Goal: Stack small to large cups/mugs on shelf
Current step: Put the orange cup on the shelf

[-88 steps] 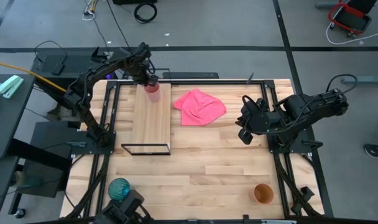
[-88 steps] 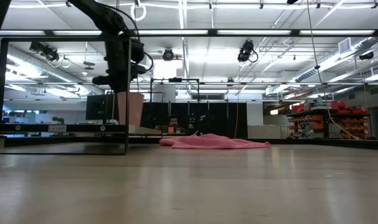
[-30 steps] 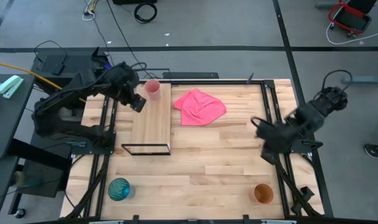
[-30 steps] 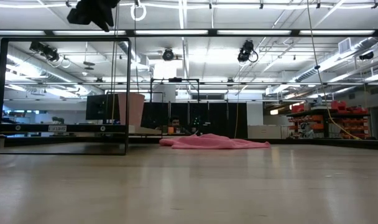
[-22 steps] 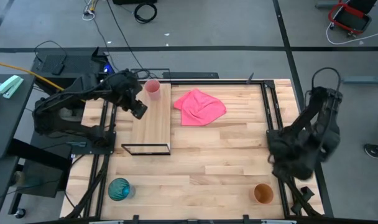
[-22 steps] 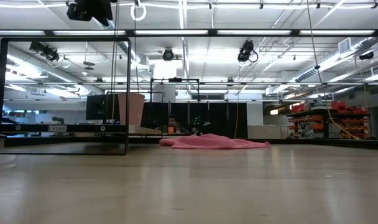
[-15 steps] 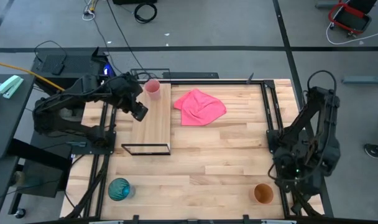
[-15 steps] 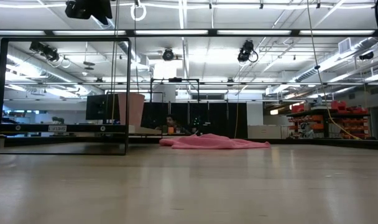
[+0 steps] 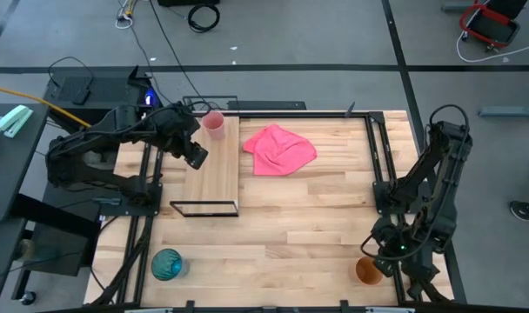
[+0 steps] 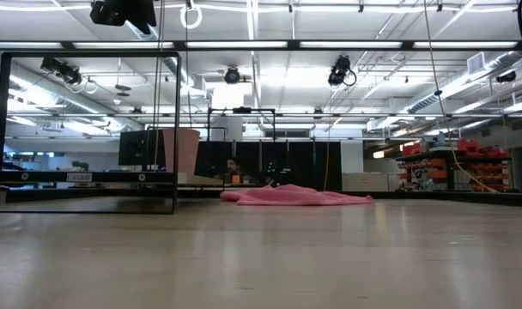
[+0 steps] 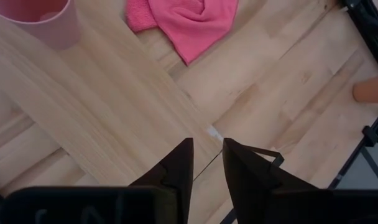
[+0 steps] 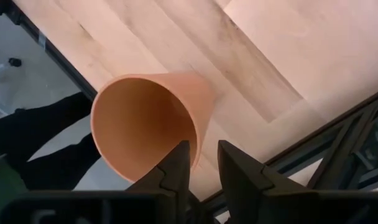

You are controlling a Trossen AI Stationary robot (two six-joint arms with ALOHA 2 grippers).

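high: straight down, whole table | low: table-level, facing room | both share pink cloth (image 9: 279, 149)

Both arms are matt black and jointed with looping black cables, each tool ending in two tapered dark fingers (image 11: 176, 171).
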